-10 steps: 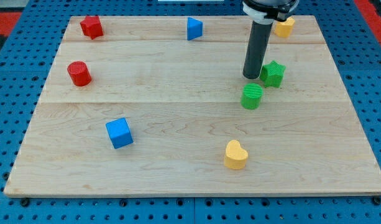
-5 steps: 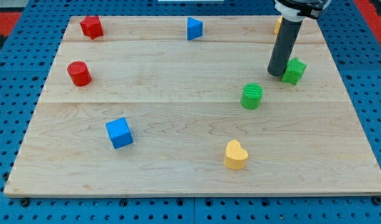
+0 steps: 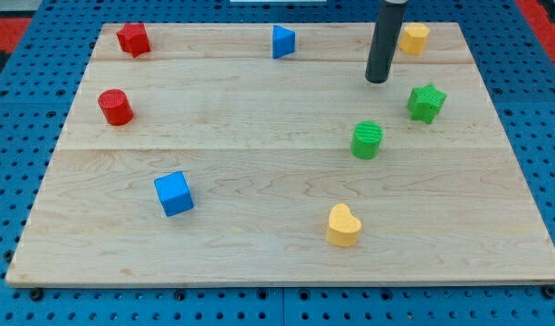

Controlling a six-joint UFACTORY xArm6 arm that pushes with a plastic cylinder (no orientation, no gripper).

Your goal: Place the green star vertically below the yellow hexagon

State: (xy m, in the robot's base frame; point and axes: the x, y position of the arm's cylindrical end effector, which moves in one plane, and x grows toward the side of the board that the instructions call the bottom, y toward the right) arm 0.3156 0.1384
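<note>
The green star [image 3: 426, 102] lies at the board's right side, below and slightly right of the yellow hexagon [image 3: 414, 39], which sits near the top right corner. My tip [image 3: 377, 81] rests on the board to the left of both, up and left of the star and down-left of the hexagon. It touches neither block.
A green cylinder [image 3: 368, 139] sits down-left of the star. A yellow heart [image 3: 343, 225] lies near the bottom. A blue cube [image 3: 174, 193], red cylinder [image 3: 115, 107], red star [image 3: 133, 39] and blue triangle [image 3: 282, 42] lie across the left and top.
My tip pushed the green star to the right, then left it and moved up and left. The star now rests apart from the tip. Other blocks have not moved.
</note>
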